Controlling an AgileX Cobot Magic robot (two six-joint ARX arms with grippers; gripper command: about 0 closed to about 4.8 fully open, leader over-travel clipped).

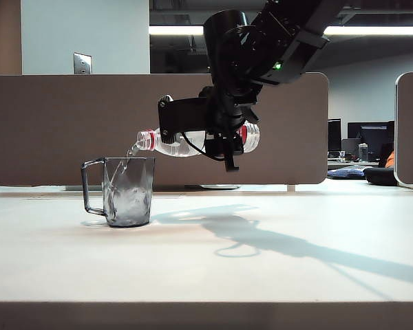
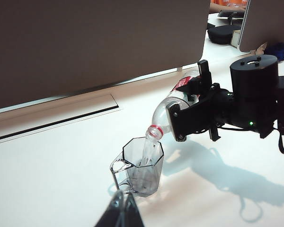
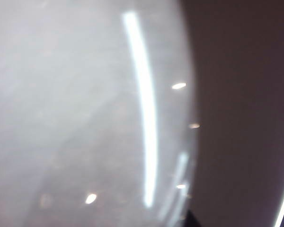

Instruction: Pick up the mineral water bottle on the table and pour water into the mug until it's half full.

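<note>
Pouring under way: right gripper (image 1: pixel 220 137) clamping the mineral water bottle (image 1: pixel 193 142) tipped near level, mouth over the far-right rim of the mug (image 1: pixel 129 191), left of centre on the table (image 1: pixel 275 275). Water (image 1: pixel 132 150) streaming in, level looking low. Left gripper (image 2: pixel 125 208) waiting near the mug, jaws shut, empty. Next: watching for half full, then rolling upright.

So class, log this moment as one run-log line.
right gripper: holds tilted bottle | water: pouring into mug | left gripper: by mug, shut, empty
</note>
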